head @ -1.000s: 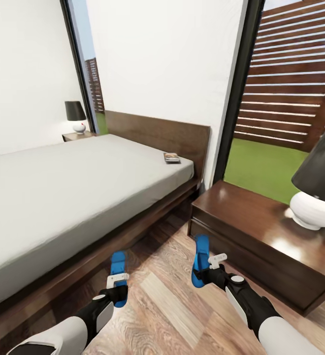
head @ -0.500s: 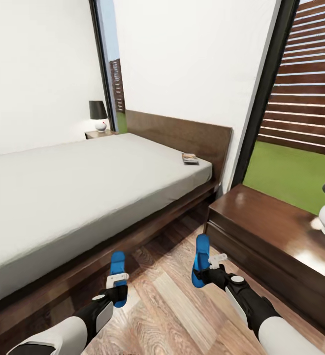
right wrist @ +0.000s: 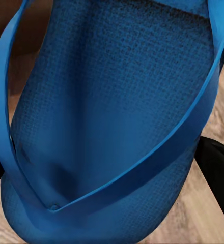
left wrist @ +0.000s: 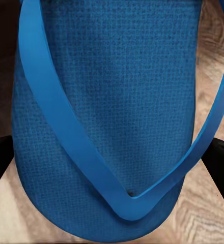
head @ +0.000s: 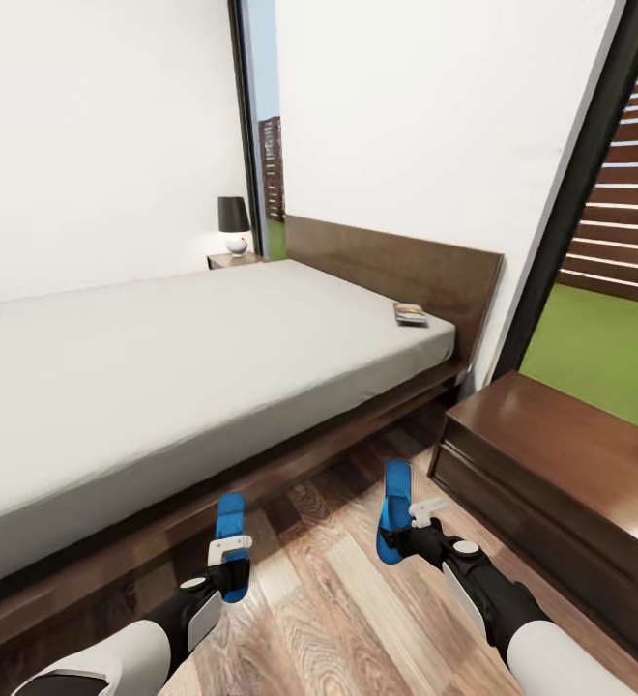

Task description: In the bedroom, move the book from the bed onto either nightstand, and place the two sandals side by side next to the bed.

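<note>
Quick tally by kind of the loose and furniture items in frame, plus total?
Sandals: 2, left gripper's sandal and right gripper's sandal
Book: 1
Lamp: 1
Bed: 1
Nightstands: 2, far nightstand and near nightstand
Total: 7

Sandals (head: 230,527) (head: 392,503): bright blue, fine woven texture w/ smooth straps. Bed (head: 164,358): pale grey mattress, dark brown frame. Floor (head: 348,609): brown wood-grain planks. Nightstand (head: 570,464): glossy dark brown. Walls (head: 87,145): white. Lamp (head: 233,224): black shade, white base.
</note>
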Robot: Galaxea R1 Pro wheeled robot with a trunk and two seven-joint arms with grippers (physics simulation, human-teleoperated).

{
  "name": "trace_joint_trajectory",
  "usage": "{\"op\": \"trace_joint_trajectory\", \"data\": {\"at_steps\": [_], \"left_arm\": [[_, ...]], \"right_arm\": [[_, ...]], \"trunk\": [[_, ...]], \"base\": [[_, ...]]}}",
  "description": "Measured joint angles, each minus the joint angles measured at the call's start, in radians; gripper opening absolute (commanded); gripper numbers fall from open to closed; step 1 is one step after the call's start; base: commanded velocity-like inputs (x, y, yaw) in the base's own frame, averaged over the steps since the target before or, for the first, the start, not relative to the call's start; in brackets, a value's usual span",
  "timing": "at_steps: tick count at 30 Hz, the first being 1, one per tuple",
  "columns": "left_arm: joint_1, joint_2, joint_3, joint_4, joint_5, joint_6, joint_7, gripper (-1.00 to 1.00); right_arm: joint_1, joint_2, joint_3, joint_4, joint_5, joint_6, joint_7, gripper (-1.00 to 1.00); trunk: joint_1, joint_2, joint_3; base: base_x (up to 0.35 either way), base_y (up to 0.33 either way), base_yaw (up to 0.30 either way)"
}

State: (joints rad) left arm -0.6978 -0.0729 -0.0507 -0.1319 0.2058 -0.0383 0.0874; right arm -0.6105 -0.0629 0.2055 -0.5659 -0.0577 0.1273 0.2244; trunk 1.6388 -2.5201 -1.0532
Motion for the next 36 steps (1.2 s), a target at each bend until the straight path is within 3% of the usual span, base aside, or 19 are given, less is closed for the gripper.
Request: {"op": "trace_joint_trajectory", "data": {"at_steps": [36], "left_arm": [[0.000,0.004,0.000,0.000,0.002,0.000,-0.002,-1.00]], "right_arm": [[0.000,0.000,0.000,0.002,0.001,-0.001,-0.002,-1.00]], "trunk": [[0.000,0.000,0.000]], "base": [[0.000,0.000,0.242]]}}
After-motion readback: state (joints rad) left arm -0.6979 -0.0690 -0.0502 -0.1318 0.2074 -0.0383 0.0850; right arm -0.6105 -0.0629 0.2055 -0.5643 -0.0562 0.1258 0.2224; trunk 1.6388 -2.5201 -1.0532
